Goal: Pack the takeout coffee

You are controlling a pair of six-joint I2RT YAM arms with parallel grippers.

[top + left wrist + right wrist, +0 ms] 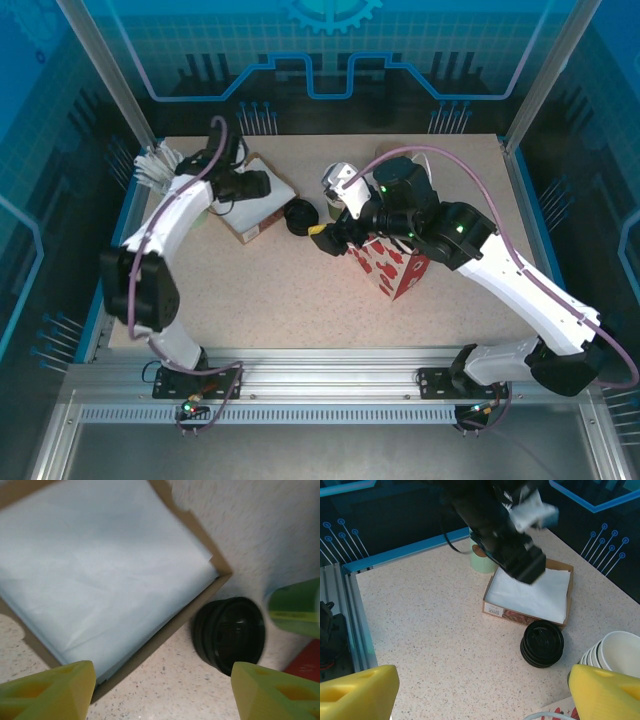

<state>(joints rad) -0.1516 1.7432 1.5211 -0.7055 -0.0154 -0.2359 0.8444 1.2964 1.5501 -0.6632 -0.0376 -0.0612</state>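
Seemingly, the takeout coffee (481, 561) is the green cup just beside the cardboard box (510, 615), its top hidden by your left arm (495, 525). Left gripper (162, 680) over the box and right gripper (482, 680) near it both stand spread and empty; approach squarely and pinch it mid-wall.

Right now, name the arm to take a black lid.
Probably right: the right gripper is open beside the lid pile, which lies below its fingers; the left gripper hangs over the box.
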